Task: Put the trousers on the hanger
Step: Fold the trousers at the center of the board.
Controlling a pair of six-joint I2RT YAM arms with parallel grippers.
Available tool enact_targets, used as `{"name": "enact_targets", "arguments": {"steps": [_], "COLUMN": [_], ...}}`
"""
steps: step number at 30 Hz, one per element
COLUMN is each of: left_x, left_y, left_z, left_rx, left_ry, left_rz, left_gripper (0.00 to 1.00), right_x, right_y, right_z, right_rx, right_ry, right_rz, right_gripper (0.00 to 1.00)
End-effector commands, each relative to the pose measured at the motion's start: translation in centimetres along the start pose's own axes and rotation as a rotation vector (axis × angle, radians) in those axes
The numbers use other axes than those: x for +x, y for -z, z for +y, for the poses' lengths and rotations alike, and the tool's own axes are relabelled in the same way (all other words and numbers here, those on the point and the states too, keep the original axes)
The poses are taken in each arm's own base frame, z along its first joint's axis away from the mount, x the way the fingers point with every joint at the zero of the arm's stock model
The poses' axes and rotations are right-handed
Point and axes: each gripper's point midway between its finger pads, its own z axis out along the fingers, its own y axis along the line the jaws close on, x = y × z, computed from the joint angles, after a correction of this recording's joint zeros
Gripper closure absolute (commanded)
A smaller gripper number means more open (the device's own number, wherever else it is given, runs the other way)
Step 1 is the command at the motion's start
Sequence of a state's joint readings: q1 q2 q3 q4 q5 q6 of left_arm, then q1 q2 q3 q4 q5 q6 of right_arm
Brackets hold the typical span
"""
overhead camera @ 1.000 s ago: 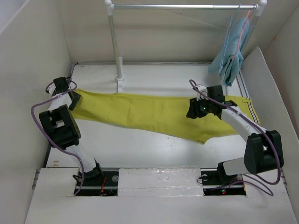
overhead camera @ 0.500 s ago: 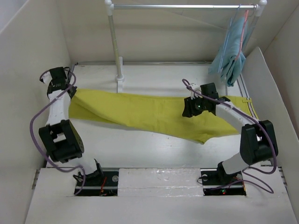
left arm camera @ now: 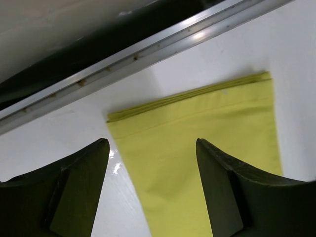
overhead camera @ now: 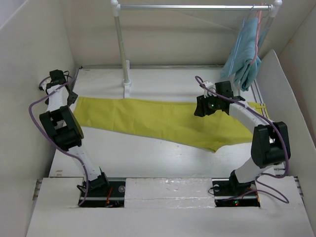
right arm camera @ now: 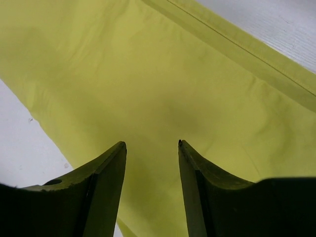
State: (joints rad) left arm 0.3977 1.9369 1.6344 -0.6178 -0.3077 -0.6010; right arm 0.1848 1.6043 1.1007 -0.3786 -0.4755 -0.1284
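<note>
White table (overhead camera: pixel 148 153), trousers (overhead camera: pixel 158 118) beneath parted fingers (right arm camera: pixel 98 187)

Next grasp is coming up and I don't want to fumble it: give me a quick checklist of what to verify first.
1. Left gripper open and empty: ok.
2. Right gripper open and empty: ok.
3. Mustard yellow-green cloth trousers lying flat on the white table: ok.
4. Cuff end in line with the left gripper's opening: ok.
5. Thin pale-blue wire hanger free of the light-blue cloth beside it on the metal rail: cannot tell.
</note>
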Motion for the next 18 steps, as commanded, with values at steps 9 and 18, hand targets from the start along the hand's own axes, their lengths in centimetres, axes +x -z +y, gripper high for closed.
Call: {"name": "enact_targets", "arguments": {"steps": [9,18], "left_x": [4.0,11.3], "left_y": [4.5,-2.7], "left_z": [-6.9,-3.3], "left_rx": [0.254,0.125], "left_ry": [-0.121,-0.066], "left_rz": [-0.009,0.169], "left_gripper": [0.38,0.41], "right_x": [-2.3,4.0], "right_y": [4.1,12.9], "right_z": [-0.3,-10.0], "right_rx": [0.050,0.247], "right_ry": [0.019,-0.472], "right_rz": [-0.095,-0.264], "right_gripper": [1.00,0.58]}}
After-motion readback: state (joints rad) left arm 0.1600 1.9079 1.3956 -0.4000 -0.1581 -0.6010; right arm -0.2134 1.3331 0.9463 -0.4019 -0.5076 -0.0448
